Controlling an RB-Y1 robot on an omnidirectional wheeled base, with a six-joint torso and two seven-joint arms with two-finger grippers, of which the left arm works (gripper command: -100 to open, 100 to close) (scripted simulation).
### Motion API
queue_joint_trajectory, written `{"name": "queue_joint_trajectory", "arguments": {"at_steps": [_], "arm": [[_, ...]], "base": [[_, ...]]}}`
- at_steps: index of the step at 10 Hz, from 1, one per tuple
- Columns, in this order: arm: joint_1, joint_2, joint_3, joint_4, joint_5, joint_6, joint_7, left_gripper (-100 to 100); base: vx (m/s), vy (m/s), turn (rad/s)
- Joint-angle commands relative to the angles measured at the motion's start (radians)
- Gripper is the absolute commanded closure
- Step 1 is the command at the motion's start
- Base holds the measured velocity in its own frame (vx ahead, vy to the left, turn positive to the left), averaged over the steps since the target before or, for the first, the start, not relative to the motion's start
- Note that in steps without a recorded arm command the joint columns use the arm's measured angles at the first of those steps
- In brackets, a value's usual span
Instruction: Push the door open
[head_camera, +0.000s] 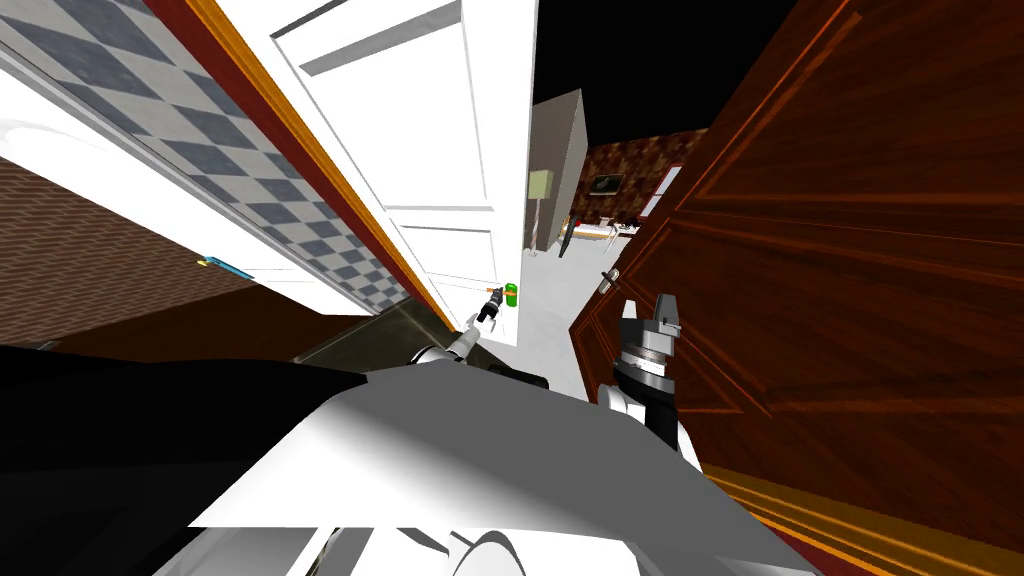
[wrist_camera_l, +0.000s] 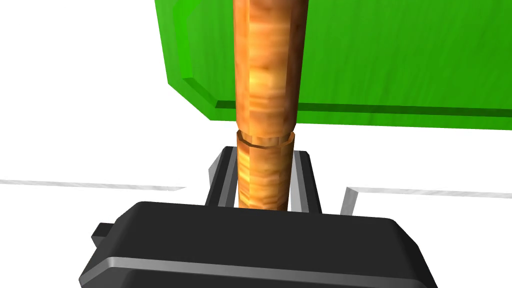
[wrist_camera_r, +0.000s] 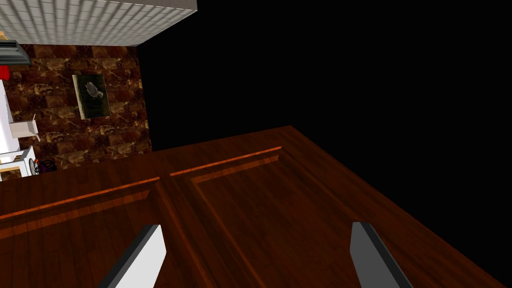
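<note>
Ahead on the left at the white door (head_camera: 440, 150), clamps the left gripper (wrist_camera_l: 262, 155) tight on the orange handle (wrist_camera_l: 267, 75) by the green plate (wrist_camera_l: 375, 60), holds the right gripper (wrist_camera_r: 257, 227) spread wide and empty near the brown door (wrist_camera_r: 240, 200), and risks sliding off that round handle by pushing askew.

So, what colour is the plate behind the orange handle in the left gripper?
Bright green plate; clearest in the left wrist view.
</note>
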Motion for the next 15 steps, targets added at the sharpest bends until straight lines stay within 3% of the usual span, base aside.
{"name": "queue_joint_trajectory", "arguments": {"at_steps": [1,12,15], "arm": [[-0.004,0.017,0.029,-0.006,0.006,-0.001,-0.008,100],[-0.005,0.035,0.170,0.007,0.038,0.001,-0.053,100],[-0.006,0.036,0.196,0.009,0.044,0.001,-0.061,100]], "base": [[0.132,-0.099,0.044],[0.146,-0.136,0.083],[0.170,-0.098,0.056]]}}
